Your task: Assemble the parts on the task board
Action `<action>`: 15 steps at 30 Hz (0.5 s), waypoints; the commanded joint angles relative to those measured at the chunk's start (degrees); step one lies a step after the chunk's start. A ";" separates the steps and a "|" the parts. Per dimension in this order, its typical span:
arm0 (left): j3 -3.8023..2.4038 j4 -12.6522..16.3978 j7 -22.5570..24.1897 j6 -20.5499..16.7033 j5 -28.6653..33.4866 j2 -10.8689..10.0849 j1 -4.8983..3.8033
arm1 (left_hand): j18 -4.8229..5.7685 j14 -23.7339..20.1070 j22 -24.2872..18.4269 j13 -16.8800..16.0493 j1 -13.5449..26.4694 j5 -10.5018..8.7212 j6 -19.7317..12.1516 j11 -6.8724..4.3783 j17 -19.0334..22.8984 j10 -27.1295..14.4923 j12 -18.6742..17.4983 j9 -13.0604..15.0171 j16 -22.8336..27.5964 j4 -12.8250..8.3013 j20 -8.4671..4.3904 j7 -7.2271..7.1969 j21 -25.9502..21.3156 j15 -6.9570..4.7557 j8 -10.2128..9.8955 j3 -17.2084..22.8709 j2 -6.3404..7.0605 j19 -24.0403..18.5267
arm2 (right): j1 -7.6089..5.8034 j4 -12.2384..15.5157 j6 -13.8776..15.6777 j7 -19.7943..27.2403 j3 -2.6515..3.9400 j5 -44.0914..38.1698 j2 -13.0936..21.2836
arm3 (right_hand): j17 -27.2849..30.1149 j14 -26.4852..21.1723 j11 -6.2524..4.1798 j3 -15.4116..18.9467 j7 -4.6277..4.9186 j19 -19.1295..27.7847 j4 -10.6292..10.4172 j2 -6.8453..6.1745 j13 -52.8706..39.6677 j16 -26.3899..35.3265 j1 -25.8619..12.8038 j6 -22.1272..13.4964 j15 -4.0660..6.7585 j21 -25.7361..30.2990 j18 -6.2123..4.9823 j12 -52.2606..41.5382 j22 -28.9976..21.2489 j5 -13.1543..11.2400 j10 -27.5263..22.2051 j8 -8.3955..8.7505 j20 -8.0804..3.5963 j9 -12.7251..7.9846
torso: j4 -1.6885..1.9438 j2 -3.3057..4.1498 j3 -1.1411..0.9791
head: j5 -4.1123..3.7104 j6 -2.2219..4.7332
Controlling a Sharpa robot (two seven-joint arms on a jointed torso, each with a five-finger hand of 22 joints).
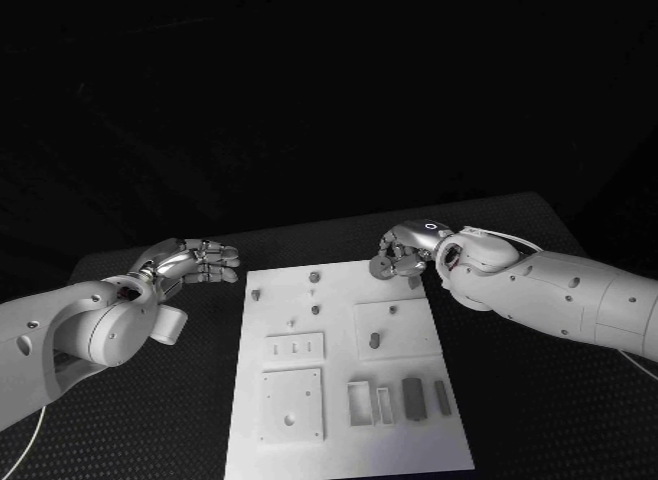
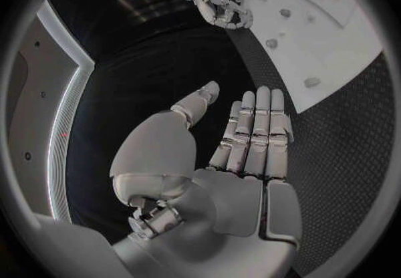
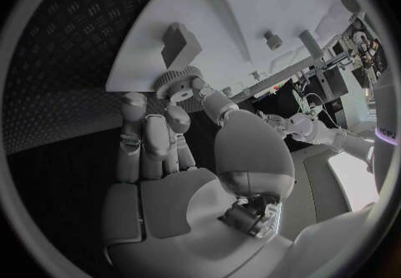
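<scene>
Your right hand (image 1: 404, 256) pinched a small grey toothed gear (image 3: 174, 82) at the white task board's (image 1: 329, 440) one-o'clock corner; seating it looked like the step in hand, calling for alignment over its peg. Your left hand (image 1: 197, 260) hovered empty, fingers together, at nine o'clock.

the left robot hand (image 2: 242, 158) hangs over the black table (image 2: 351, 151), palm bare, fingers (image 2: 260, 124) straight and close together, thumb set apart. beyond it lies the white task board (image 2: 334, 44) with small parts (image 2: 311, 81). the right robot hand (image 2: 219, 7) is at the board's far edge.
</scene>
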State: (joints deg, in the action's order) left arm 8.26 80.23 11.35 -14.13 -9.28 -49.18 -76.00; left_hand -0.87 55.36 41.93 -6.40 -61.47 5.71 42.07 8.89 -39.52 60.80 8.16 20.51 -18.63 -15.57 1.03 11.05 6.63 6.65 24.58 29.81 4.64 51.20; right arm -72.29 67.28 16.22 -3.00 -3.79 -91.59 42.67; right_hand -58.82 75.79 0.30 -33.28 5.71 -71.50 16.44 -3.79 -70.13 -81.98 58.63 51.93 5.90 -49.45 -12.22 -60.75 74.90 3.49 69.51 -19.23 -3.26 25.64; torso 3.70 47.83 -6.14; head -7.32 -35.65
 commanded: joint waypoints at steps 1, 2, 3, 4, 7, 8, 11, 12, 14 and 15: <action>-0.03 0.14 0.38 0.36 0.11 0.02 -0.05 | 0.12 0.43 -0.05 0.06 0.46 -0.22 -0.41 0.32 -0.07 0.03 -0.34 0.09 0.20 -0.02 -0.22 1.07 -0.37 -0.12 -0.23 -0.25 0.01 0.18 | 1.45 -0.77 -8.57 -1.82 -1.05 -1.72 -0.18 | -0.07 0.00 -0.09 -0.09 0.96 0.07 0.04 1.02 0.14 0.18 0.17 1.65 0.02 -0.08 -2.78 0.06 1.15 -0.13 -0.32 -0.21 0.23 -0.07 | 4.48 0.01 -0.03 | -0.08 -0.08; -0.03 0.15 0.39 0.31 0.11 0.01 -0.05 | 0.12 0.43 -0.05 0.06 0.47 -0.22 -0.41 0.32 -0.07 0.03 -0.34 0.09 0.21 -0.01 -0.22 1.07 -0.38 -0.12 -0.24 -0.25 0.01 0.18 | 1.45 -0.79 -8.50 -1.79 -1.05 -1.72 -0.18 | -0.03 -0.02 -0.10 -0.09 0.95 0.07 0.06 1.18 0.16 0.18 0.14 1.70 0.03 -0.09 -2.78 0.04 1.16 -0.13 -0.32 -0.22 0.24 -0.06 | 4.44 -0.01 -0.02 | -0.08 -0.10; -0.03 0.16 0.40 0.30 0.13 0.02 -0.05 | 0.12 0.43 -0.05 0.06 0.47 -0.22 -0.41 0.32 -0.07 0.03 -0.35 0.10 0.21 -0.01 -0.22 1.07 -0.38 -0.12 -0.24 -0.25 0.01 0.18 | 1.45 -0.80 -8.47 -1.73 -1.06 -1.72 -0.20 | -0.16 0.04 -0.11 -0.08 0.93 0.08 0.08 1.33 0.18 0.13 0.11 1.77 0.04 -0.09 -2.78 0.01 1.17 -0.13 -0.33 -0.25 0.24 -0.03 | 4.43 -0.01 0.00 | -0.08 -0.12; -0.03 0.20 0.40 0.31 0.13 0.02 -0.05 | 0.12 0.43 -0.05 0.06 0.48 -0.22 -0.41 0.32 -0.07 0.04 -0.35 0.10 0.21 0.00 -0.22 1.07 -0.38 -0.12 -0.24 -0.25 0.00 0.18 | 1.45 -0.79 -8.36 -1.71 -1.06 -1.72 -0.21 | -0.16 0.04 -0.12 -0.07 0.92 0.08 0.07 1.44 0.20 0.12 0.06 1.84 0.05 -0.10 -2.78 0.00 1.17 -0.13 -0.33 -0.28 0.25 -0.01 | 4.42 -0.01 0.02 | -0.07 -0.14; -0.03 0.30 0.38 0.27 0.14 -0.05 -0.06 | 0.12 0.43 -0.05 0.07 0.50 -0.22 -0.41 0.32 -0.08 0.04 -0.36 0.10 0.23 0.02 -0.22 1.08 -0.39 -0.12 -0.25 -0.25 0.00 0.18 | 1.45 -0.50 -6.85 -1.82 -1.06 -2.14 -0.31 | -0.21 0.07 -0.34 0.10 0.68 0.07 -0.05 2.05 0.32 0.05 -0.54 2.74 0.22 -0.18 -2.78 -0.14 1.19 -0.13 -0.29 -0.70 0.33 0.23 | 4.43 0.02 0.05 | 0.07 -0.25; -0.03 0.35 0.37 0.25 0.14 -0.10 -0.06 | 0.12 0.43 -0.05 0.07 0.51 -0.21 -0.40 0.32 -0.09 0.04 -0.37 0.11 0.24 0.03 -0.22 1.09 -0.40 -0.12 -0.25 -0.25 -0.01 0.18 | 1.45 -0.36 -6.38 -1.83 -1.06 -2.17 -0.33 | -0.25 0.09 -0.34 0.09 0.68 0.07 -0.04 2.07 0.32 0.04 -0.54 2.75 0.22 -0.18 -2.78 -0.14 1.19 -0.12 -0.29 -0.70 0.33 0.24 | 4.43 0.03 0.05 | 0.10 -0.21; -0.03 0.33 0.38 0.18 0.14 -0.05 -0.06 | 0.12 0.43 -0.05 0.07 0.51 -0.20 -0.40 0.32 -0.11 0.05 -0.39 0.12 0.26 0.05 -0.22 1.10 -0.42 -0.12 -0.26 -0.23 -0.02 0.18 | 1.43 0.20 -4.67 -2.09 -1.05 -2.79 -0.29 | -0.25 0.09 -0.34 0.09 0.68 0.07 -0.04 2.07 0.32 0.04 -0.54 2.75 0.22 -0.18 -2.78 -0.14 1.19 -0.12 -0.29 -0.70 0.33 0.24 | 4.42 0.10 0.04 | 0.17 -0.09; -0.03 0.32 0.38 0.19 0.14 -0.05 -0.06 | 0.12 0.43 -0.05 0.07 0.50 -0.20 -0.40 0.32 -0.11 0.05 -0.40 0.12 0.27 0.05 -0.23 1.10 -0.42 -0.12 -0.26 -0.22 -0.03 0.18 | 1.43 0.38 -4.08 -2.49 -1.04 -3.15 -0.33 | -0.41 0.18 -0.43 -0.03 0.58 0.03 0.06 2.38 0.35 -0.03 -0.38 3.00 0.30 -0.21 -2.78 -0.20 1.20 -0.13 -0.22 -0.82 0.29 0.31 | 4.43 0.07 0.03 | 0.21 -0.05; -0.03 0.33 0.37 0.18 0.14 -0.04 -0.06 | 0.12 0.43 -0.05 0.07 0.50 -0.20 -0.40 0.32 -0.12 0.06 -0.41 0.12 0.28 0.06 -0.23 1.11 -0.43 -0.12 -0.27 -0.22 -0.03 0.18 | 1.43 0.90 -3.20 -3.16 -1.04 -4.06 -0.39 | -0.52 0.24 -0.51 0.04 0.51 -0.02 0.11 2.29 0.38 -0.10 -0.44 3.15 0.38 -0.28 -2.78 -0.26 1.21 -0.13 -0.13 -0.88 0.28 0.35 | 4.44 0.00 0.04 | 0.26 -0.13; -0.03 0.32 0.38 0.20 0.14 -0.03 -0.06 | 0.12 0.43 -0.05 0.07 0.50 -0.20 -0.40 0.32 -0.12 0.06 -0.41 0.12 0.28 0.06 -0.23 1.11 -0.43 -0.12 -0.27 -0.21 -0.03 0.18 | 1.42 1.12 -2.79 -3.37 -1.03 -4.25 -0.39 | -0.56 0.26 -0.52 0.05 0.49 -0.04 0.12 2.26 0.39 -0.12 -0.44 3.17 0.40 -0.29 -2.78 -0.28 1.22 -0.13 -0.12 -0.88 0.27 0.36 | 4.45 -0.01 0.04 | 0.28 -0.17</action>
State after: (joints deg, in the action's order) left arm 8.27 80.41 11.33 -14.15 -9.28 -49.28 -76.00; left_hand -0.87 55.36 41.93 -6.41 -61.47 5.71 42.07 8.89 -39.57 60.80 7.93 20.56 -18.62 -15.57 1.03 11.04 6.42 6.65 24.58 29.81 4.63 51.20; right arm -72.15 68.31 16.89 -3.81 -3.93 -92.96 42.48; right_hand -59.32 75.93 0.09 -33.12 5.70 -71.42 16.60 -2.00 -69.81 -81.98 58.15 51.93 6.03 -49.45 -12.22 -60.76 74.90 3.26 69.31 -19.70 -3.17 25.67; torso 3.79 47.87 -6.10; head -7.10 -35.74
